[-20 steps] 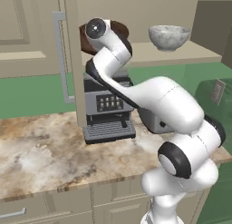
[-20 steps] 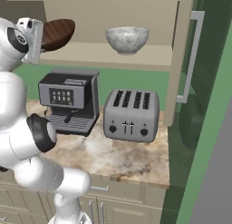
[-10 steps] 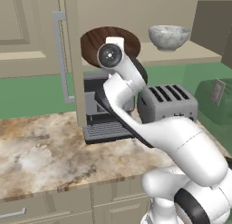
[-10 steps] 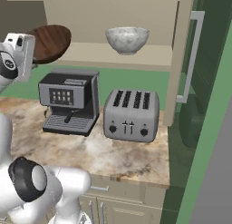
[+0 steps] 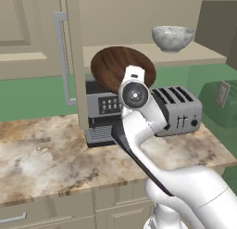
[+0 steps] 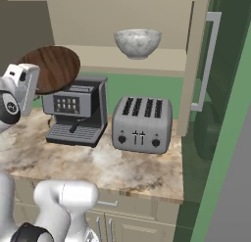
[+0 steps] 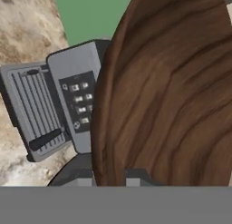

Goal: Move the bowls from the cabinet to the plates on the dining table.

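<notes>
My gripper (image 7: 111, 178) is shut on the rim of the dark brown wood-grained bowl (image 5: 118, 66), which is tilted on edge in the air in front of the cabinet shelf (image 5: 199, 54), above the coffee machine (image 5: 102, 119). From the right, the same bowl (image 6: 56, 67) sits just right of my gripper (image 6: 39, 84). Up close, the bowl (image 7: 172, 91) takes up the right side of the hand view. The pale marbled bowl (image 5: 172, 38) (image 6: 138, 42) stands upright on the shelf (image 6: 98, 57). The plates and the dining table are out of view.
An open cabinet door (image 5: 74, 61) with a bar handle stands left of the shelf, and another door (image 6: 196, 64) stands at its right. On the marbled counter (image 5: 46, 154) sit the coffee machine (image 6: 76, 113) (image 7: 68, 100) and a toaster (image 5: 178, 110) (image 6: 142, 123).
The arm has drawn the brown bowl off the shelf, toward the base and lower, tipping it on edge. The marbled bowl has stayed put.
</notes>
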Controlling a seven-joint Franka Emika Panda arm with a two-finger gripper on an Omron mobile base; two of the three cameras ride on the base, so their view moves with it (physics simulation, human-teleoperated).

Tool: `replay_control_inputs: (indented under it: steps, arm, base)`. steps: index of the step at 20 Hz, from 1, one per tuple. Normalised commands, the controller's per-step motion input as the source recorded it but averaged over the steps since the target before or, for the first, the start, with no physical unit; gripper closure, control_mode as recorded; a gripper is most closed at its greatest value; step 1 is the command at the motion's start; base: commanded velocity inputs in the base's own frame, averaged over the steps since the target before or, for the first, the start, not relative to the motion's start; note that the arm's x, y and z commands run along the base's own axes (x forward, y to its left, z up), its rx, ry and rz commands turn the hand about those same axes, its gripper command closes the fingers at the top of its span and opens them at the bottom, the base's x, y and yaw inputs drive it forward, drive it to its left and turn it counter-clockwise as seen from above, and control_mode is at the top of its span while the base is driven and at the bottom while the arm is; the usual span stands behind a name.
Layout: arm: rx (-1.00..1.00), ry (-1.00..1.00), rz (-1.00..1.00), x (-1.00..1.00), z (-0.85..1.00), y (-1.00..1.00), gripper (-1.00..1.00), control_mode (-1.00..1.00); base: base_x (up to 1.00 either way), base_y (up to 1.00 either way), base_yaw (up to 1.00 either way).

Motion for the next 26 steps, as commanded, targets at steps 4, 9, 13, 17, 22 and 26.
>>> replay_control_inputs:
  steps: [4, 9, 13, 17, 22, 26]
  arm:
    - [0.04, 0.0, -0.01, -0.31, -0.5, -0.07, 1.0, -1.0]
    - [0.0, 0.0, -0.02, -0.1, -0.67, -0.12, 1.0, -1.0]
    - [0.0, 0.03, -0.03, 0.0, -0.73, -0.17, 1.0, -1.0]
    - [0.0, 0.04, -0.05, 0.0, -0.64, -0.22, 1.0, -1.0]
    - [-0.01, 0.03, -0.05, 0.0, -0.64, -0.18, 1.0, -1.0]
    - [0.0, 0.01, -0.03, 0.0, -0.45, -0.16, 1.0, -1.0]
  base:
    - [0.0, 0.0, 0.0]
    - [0.0, 0.0, 0.0]
    - [0.0, 0.0, 0.0]
    - [0.0, 0.0, 0.0]
    - [0.0, 0.0, 0.0]
    - [0.0, 0.0, 0.0]
